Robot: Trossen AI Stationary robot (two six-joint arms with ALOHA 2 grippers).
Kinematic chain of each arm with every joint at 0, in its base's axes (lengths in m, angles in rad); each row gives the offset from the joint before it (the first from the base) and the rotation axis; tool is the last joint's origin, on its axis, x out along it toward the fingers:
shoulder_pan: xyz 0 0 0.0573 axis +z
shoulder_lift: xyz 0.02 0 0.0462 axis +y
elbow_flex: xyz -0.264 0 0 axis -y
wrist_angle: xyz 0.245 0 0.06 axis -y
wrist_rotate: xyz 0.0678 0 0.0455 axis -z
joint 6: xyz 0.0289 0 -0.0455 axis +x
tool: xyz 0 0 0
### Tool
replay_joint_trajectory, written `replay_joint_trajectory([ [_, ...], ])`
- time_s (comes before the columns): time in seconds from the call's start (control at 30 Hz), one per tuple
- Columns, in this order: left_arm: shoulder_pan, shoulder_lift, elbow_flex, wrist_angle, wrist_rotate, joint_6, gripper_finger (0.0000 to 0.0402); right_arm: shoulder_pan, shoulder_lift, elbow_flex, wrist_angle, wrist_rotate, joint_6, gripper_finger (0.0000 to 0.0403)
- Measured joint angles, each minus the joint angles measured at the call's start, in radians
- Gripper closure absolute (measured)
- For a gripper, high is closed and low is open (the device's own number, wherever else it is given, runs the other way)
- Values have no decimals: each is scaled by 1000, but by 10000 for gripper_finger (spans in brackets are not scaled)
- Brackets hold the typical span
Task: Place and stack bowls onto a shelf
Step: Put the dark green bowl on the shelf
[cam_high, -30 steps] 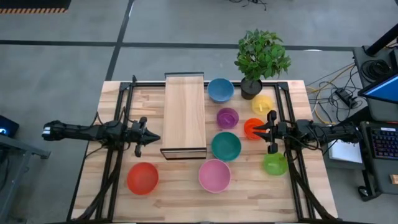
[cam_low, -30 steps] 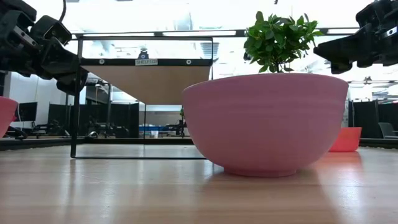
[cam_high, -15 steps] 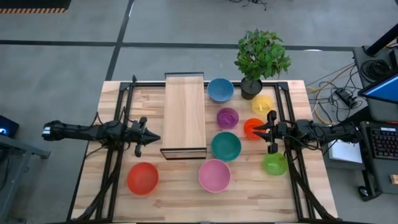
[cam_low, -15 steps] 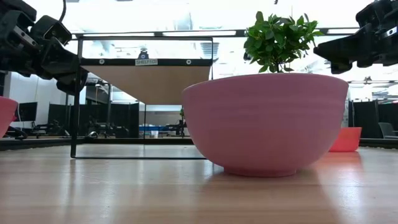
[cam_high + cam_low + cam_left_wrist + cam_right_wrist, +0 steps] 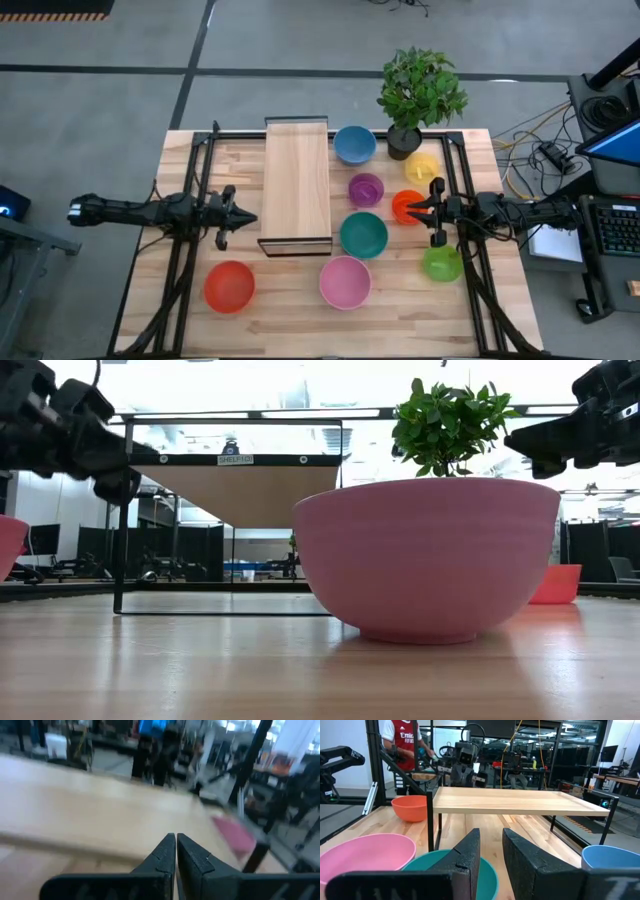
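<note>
The shelf (image 5: pixel 296 185) is a pale wood plank on a dark frame standing mid-table; nothing lies on it. To its right the bowls sit on their bases on the table: blue (image 5: pixel 354 144), yellow (image 5: pixel 421 167), purple (image 5: pixel 366 189), orange (image 5: pixel 406 206), teal (image 5: pixel 363 235), pink (image 5: pixel 345 282) and green (image 5: pixel 441 263). The red bowl (image 5: pixel 229 286) sits near the front left. My left gripper (image 5: pixel 250 222) hovers shut just left of the shelf. My right gripper (image 5: pixel 408 210) hovers above the orange bowl, slightly open (image 5: pixel 491 847), pointing at the shelf.
A potted plant (image 5: pixel 420 92) stands at the far edge behind the yellow bowl. Dark rails (image 5: pixel 190 250) run front to back on both sides of the table. In the right wrist view a person in a red shirt (image 5: pixel 400 740) stands beyond the table.
My left gripper has shifted a little, seemingly upward in the low view, and its wrist view is blurred by motion. The bowls and the shelf have stayed in place.
</note>
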Motion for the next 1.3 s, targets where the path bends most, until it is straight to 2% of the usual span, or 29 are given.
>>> replay_joint_trajectory([
  [0.37, 0, 2, 0, 470, -15, 42, 402, 0, 0, 0, 0, 0, 0, 330],
  [0.47, -2, 14, 0, 543, 37, 93, 402, 0, 0, 0, 0, 0, -31, 330],
  [0.57, -2, 35, 0, 577, 76, 79, 402, 0, 0, 0, 1, 0, -40, 330],
  [0.73, -2, 70, 0, 580, 81, 32, 402, 0, 0, 0, 12, 1, 261, 330],
  [0.9, -2, 106, 0, 633, 80, 14, 402, 1, 0, 0, 93, -8, 430, 330],
  [1.13, -2, 149, 2, 829, 73, 50, 402, 1, 40, 3, 276, -43, 429, 330],
  [1.3, -2, 181, 90, 767, 72, 82, 402, 1, 121, 63, 260, -25, 456, 330],
])
